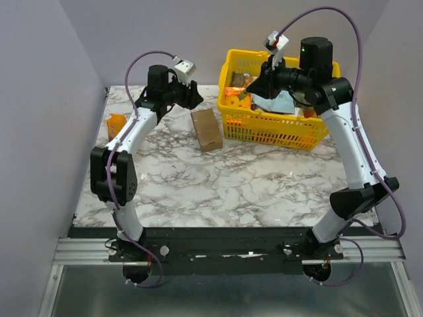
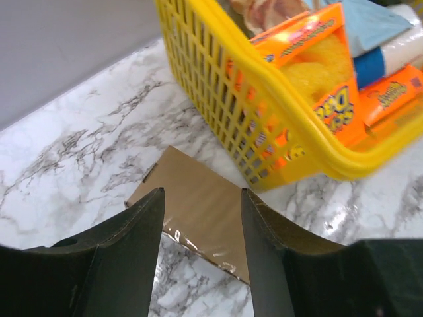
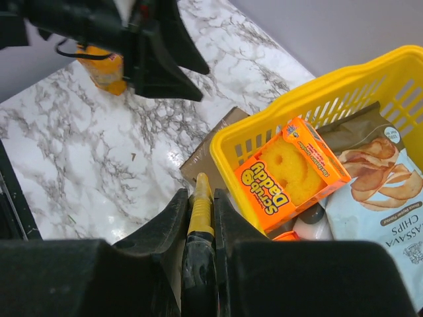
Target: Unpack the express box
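Express box (image 2: 198, 165) lies flat on the desk (image 1: 198, 178) just ahead of the left gripper (image 2: 201, 198), fingers apart, empty. The right gripper (image 3: 200, 198) clamps a yellow tool (image 3: 199, 221). Likely light, stiff cardboard with slick tape: pinch the express box's long sides. Just beside it, the yellow basket (image 1: 277, 140) holds a sponge pack (image 3: 291, 172) and chips bag (image 3: 380, 198).

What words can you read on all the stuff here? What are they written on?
"Scrub Daddy": on the orange sponge box in the yellow basket.
"CASSAVA CHIPS": on the pale blue chip bag in the basket.
Smaller print on those two: too small to read.
Orange packet on the table: too blurred to read.
Brown cardboard box: no words showing.
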